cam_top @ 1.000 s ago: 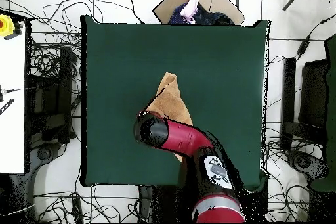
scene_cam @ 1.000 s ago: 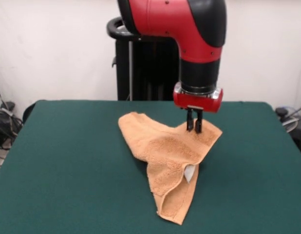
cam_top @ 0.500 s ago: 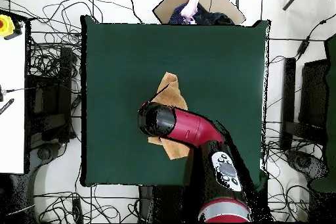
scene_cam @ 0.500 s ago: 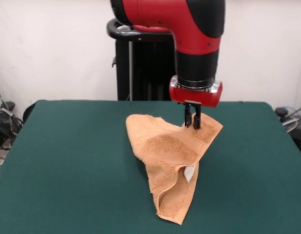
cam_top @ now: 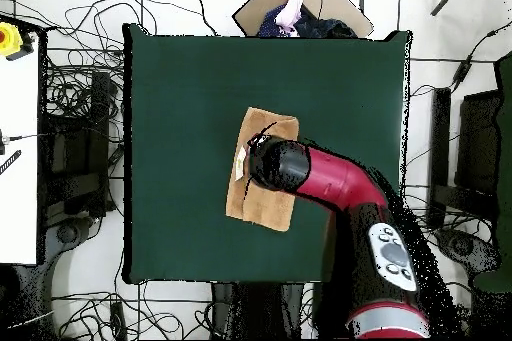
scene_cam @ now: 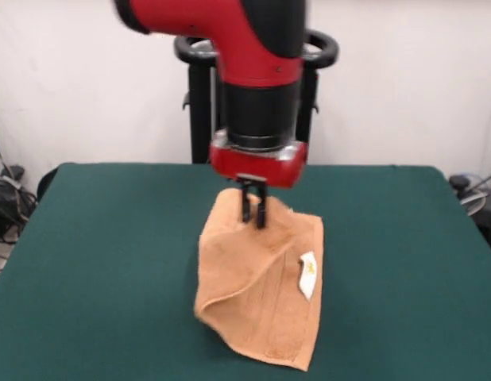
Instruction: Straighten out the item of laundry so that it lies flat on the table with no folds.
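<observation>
The item of laundry [scene_cam: 261,298] is an orange-tan terry towel on the green table [scene_cam: 102,262]. Its far part is lifted and pinched by my gripper [scene_cam: 253,213], whose two dark fingers are shut on the cloth. From there the towel drapes down toward the near edge with a fold along its left side. A white tag [scene_cam: 308,274] shows on its right edge. From above, the towel [cam_top: 258,202] reads as a rough rectangle with the red arm [cam_top: 320,175] covering its right part; the gripper itself is hidden under the arm.
Cables [cam_top: 70,87] and stands surround the table in the overhead view. A cardboard piece [cam_top: 315,2] lies past one table edge [cam_top: 265,29]. The black pedestal [scene_cam: 199,103] stands behind the arm.
The gripper has carried the held towel part to the left in the front view. The towel has swung from a twisted, pointed shape into a broader, more rectangular drape.
</observation>
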Robot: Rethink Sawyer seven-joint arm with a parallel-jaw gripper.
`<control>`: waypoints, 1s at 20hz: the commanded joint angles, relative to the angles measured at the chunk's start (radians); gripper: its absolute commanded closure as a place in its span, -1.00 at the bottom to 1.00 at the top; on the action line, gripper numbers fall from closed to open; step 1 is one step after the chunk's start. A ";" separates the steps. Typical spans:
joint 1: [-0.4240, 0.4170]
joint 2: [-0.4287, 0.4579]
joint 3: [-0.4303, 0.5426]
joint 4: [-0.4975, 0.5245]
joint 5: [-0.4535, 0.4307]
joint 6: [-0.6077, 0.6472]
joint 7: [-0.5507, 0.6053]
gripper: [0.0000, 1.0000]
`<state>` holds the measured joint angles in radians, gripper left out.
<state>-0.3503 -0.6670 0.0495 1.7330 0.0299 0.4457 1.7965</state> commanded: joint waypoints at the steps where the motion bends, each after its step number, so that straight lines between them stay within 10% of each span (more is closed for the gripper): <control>1: -0.116 0.057 0.081 -0.174 -0.087 0.200 -0.142 1.00; 20: -0.380 0.225 0.235 -0.344 -0.250 0.536 -0.359 1.00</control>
<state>-0.6667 -0.5565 0.1383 1.4380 -0.1360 0.8880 1.7696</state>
